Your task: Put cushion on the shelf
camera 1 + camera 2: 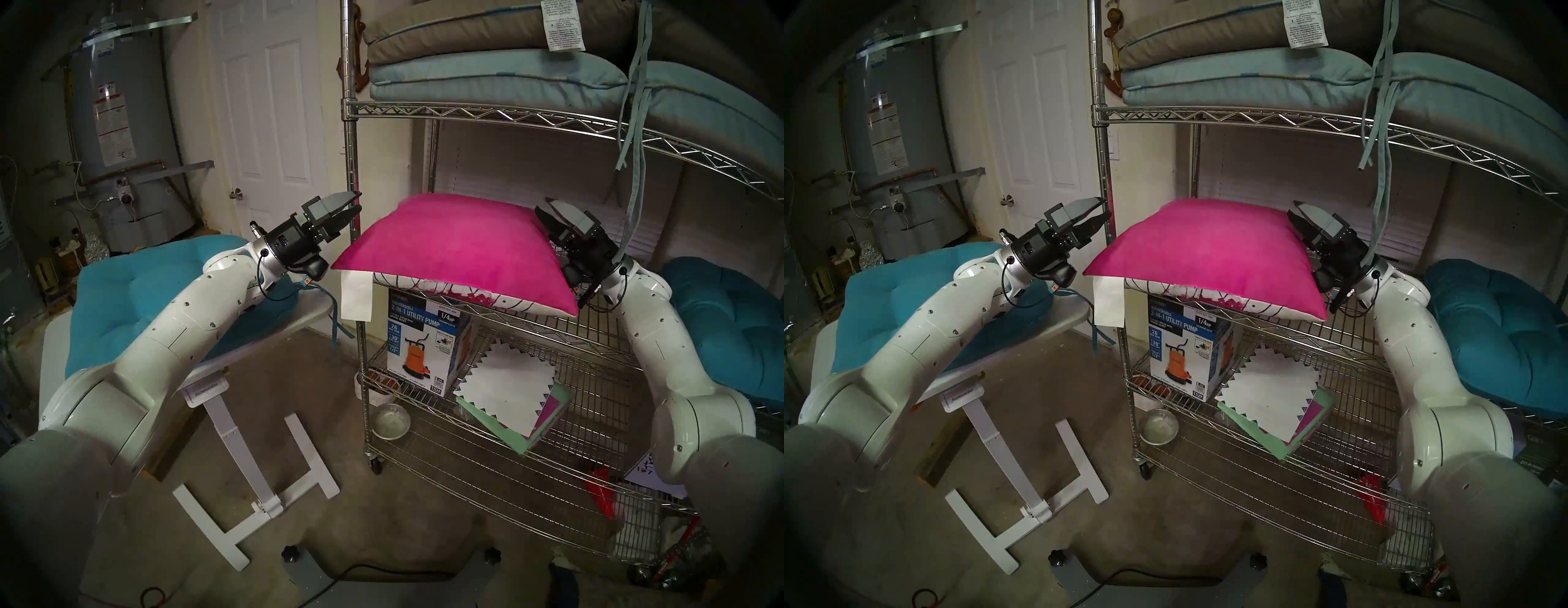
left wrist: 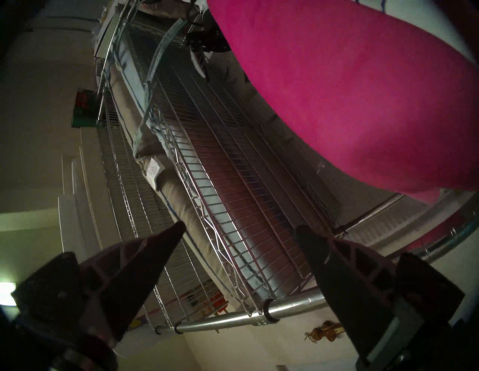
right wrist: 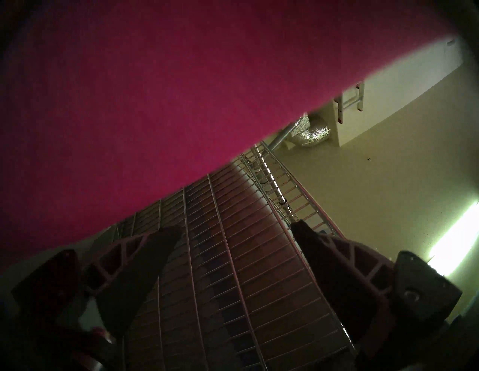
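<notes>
The cushion (image 1: 458,250) lies flat on the middle tier of the shelf (image 1: 564,127), hot pink face up and the patterned cream face down. Its front edge and left corner hang a little over the tier's front rail, and its white tag (image 1: 357,297) droops there beside the front post. This is probably because it was brought in from the front and set down as soon as most of its weight was carried by the wires.

The left claw (image 1: 345,206) hovers just to the left of the cushion, near the post, with its fingers spread and nothing between them; the left wrist view shows only the rack's wires through the gap. The right claw (image 1: 551,214) is at the cushion's right edge, also spread and empty. Whether its lower finger touches the fabric I cannot tell, because the pink cloth fills most of the right wrist view and is dark there.

Both claws flank the cushion, which fits a two-sided carry of a wide, soft thing. In my judgement the placing is done. Under the cushion, on the tier below, stands a pump box (image 1: 424,339), so there is little depth to spare.
</notes>
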`<action>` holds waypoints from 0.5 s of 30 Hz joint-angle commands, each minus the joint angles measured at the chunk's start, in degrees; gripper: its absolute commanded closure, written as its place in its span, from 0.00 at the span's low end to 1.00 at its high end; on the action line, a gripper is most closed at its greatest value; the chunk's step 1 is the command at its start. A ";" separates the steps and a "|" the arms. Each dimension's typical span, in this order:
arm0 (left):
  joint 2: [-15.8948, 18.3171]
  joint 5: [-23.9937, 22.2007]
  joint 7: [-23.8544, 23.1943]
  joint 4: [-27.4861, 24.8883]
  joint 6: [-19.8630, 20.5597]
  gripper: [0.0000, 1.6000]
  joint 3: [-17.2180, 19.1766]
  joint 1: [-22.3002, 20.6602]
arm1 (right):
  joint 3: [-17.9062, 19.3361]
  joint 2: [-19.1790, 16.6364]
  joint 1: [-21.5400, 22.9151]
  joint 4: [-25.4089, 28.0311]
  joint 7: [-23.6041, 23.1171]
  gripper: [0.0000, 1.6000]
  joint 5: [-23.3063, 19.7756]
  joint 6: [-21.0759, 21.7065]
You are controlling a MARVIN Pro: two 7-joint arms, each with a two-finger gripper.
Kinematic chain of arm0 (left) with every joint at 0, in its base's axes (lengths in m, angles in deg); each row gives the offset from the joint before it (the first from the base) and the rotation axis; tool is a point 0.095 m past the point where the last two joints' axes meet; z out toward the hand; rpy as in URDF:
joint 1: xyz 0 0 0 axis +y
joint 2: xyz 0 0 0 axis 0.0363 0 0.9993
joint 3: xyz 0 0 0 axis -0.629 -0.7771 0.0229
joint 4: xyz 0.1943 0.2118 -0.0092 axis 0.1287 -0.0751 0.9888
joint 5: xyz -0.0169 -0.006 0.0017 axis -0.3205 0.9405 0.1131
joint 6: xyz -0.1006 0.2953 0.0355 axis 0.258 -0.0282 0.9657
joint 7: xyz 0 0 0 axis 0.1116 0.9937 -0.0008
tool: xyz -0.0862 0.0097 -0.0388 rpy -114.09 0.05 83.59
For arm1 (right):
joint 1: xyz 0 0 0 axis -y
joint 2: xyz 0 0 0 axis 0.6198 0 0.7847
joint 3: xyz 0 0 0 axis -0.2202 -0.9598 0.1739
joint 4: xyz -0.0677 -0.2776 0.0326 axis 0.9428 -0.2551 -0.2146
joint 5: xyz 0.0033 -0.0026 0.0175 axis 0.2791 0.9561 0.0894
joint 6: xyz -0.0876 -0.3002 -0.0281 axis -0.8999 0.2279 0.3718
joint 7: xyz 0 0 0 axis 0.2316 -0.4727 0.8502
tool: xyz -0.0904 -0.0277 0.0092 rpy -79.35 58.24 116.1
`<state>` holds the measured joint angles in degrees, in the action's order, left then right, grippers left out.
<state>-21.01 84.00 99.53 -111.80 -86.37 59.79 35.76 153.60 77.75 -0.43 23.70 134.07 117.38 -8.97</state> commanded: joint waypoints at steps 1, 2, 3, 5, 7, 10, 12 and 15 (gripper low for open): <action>2.18 -0.64 1.26 -3.53 -0.10 0.00 0.85 1.46 | 0.58 -1.18 -0.35 3.90 2.48 0.00 -0.62 0.00; 2.36 -0.66 1.34 -3.92 -0.11 0.00 0.88 1.68 | 0.66 -1.29 -0.43 4.28 2.43 0.00 -0.65 -0.04; 2.56 -0.68 1.43 -4.37 -0.12 0.00 0.93 1.93 | 0.77 -1.39 -0.53 4.76 2.41 0.00 -0.69 -0.08; 2.99 -0.72 1.63 -5.31 -0.14 0.00 1.03 2.43 | 0.97 -1.61 -0.79 5.74 2.31 0.00 -0.74 -0.16; 3.22 -0.75 1.73 -5.80 -0.15 0.00 1.09 2.70 | 1.07 -1.71 -0.92 6.26 2.27 0.00 -0.77 -0.21; 4.12 -0.83 2.06 -7.62 -0.16 0.00 1.34 3.60 | 1.47 -2.04 -1.23 8.23 2.08 0.00 -0.92 -0.42; 4.60 -0.89 2.21 -8.58 -0.14 0.00 1.52 4.01 | 1.67 -2.20 -1.34 9.33 1.98 0.00 -0.98 -0.53; 5.29 -0.97 2.42 -9.94 -0.13 0.00 1.75 4.66 | 1.97 -2.44 -1.53 10.96 1.81 0.00 -1.08 -0.74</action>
<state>-17.95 83.76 101.06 -118.47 -86.57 60.40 39.37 154.81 76.33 -2.36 30.21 133.33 117.19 -9.69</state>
